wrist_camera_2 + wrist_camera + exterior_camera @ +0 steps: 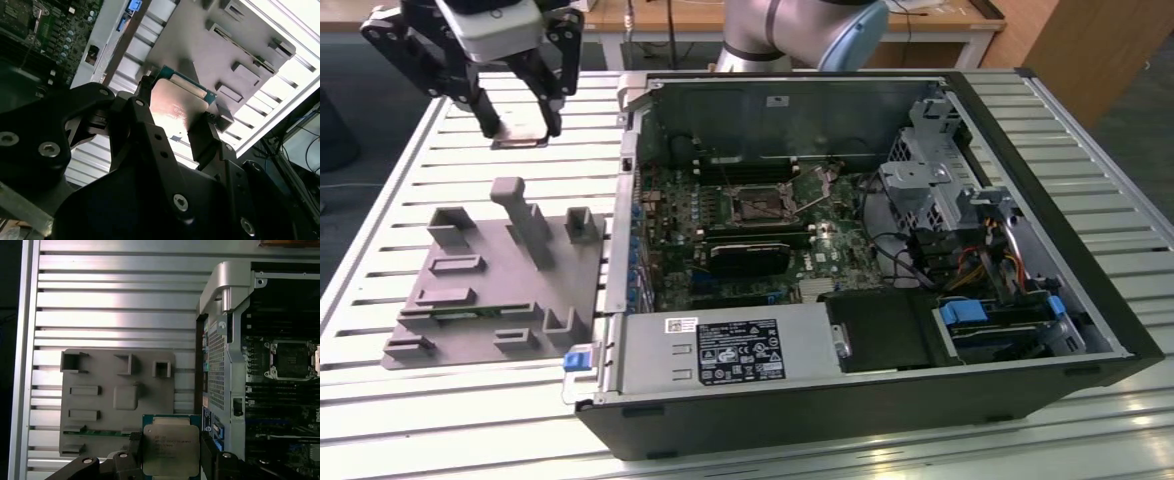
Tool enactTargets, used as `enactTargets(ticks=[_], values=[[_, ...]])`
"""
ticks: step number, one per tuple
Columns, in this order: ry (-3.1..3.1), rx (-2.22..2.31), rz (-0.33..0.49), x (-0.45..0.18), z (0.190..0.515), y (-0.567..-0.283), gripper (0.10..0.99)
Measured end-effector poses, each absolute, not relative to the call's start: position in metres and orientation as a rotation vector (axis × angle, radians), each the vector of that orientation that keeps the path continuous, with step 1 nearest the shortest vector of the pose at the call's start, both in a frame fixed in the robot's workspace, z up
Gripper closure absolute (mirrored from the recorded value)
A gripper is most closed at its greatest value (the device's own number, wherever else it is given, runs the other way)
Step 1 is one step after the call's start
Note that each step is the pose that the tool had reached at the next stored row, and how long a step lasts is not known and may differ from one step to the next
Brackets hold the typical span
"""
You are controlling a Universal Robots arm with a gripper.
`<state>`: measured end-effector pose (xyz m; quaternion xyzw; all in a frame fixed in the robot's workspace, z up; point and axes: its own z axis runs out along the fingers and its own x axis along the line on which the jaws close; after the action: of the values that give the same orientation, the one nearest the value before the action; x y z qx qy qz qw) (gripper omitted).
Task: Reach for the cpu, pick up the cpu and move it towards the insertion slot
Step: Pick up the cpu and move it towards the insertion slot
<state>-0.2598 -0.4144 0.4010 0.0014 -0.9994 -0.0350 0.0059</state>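
Cpu (171, 450) pinched in my gripper (170, 460), held above the slatted table (454, 140) beside the open computer case (1067, 230)

I count one cpu, clamped edge to edge between two black fingers (205, 140), well off the grey fixture plate (494, 280) with its several raised blocks. One insertion slot (757, 203) sits inside the case on the green motherboard (680, 250), its square socket holding nothing. In the exterior view the gripper hangs toward the exterior view's left of the case, well apart from the slot
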Motion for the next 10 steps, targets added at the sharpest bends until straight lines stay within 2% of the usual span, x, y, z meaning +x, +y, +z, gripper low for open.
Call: enactTargets(ticks=[10], values=[[-3.128,0.004,-0.11,-0.234,0.401,-0.414,0.541]])
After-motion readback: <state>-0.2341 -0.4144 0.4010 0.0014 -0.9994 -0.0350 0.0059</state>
